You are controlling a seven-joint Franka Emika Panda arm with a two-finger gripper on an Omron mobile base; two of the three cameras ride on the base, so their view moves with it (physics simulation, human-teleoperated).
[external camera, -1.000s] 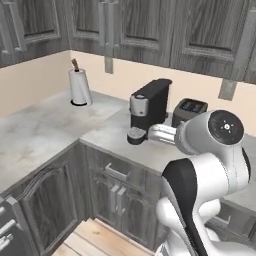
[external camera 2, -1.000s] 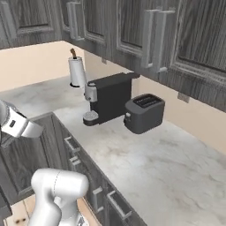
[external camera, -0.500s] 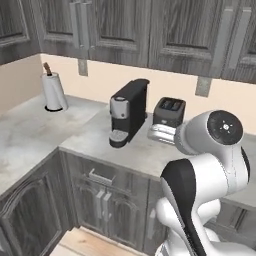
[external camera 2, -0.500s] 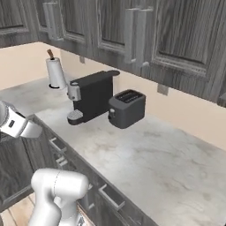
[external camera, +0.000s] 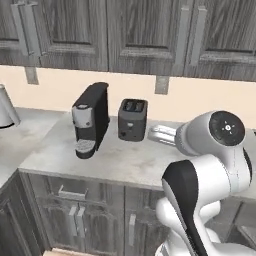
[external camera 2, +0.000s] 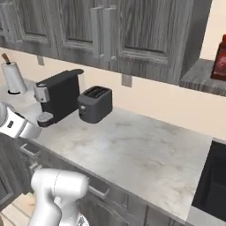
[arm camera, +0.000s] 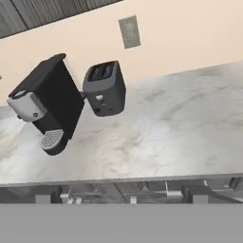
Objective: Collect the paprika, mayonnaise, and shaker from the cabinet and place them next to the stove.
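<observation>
"One thing first: how is the arm (external camera: 200,185) set?"

"Folded. It rises low in front of the counter (external camera 2: 132,145), bends at a big round joint, and the forearm reaches level over the counter's front edge. The hand looks down and across the marble top at the back wall."

"And the gripper (arm camera: 121,197)?"

"Its fingers stand wide apart at the bottom of the hand view, with nothing between them, above the counter's front edge."

"Count what stands there."

"One black coffee machine (external camera: 91,119), one dark toaster (external camera: 132,119) just beside it on its right, one paper towel roll (external camera 2: 13,77) further left along the wall, and two wall sockets (external camera: 161,85) under the closed units."

"The task's things?"

"One red bottle, the paprika (external camera 2: 219,57), cut by the picture's right edge. It stands upright on the grey shelf board of the doorless cabinet (external camera 2: 201,77), past the end of the panelled doors."

"Where is that against the fingers?"

"High up and far off to the right, well apart from them. The gripper faces the coffee machine and toaster, which are themselves out of its reach."
</observation>
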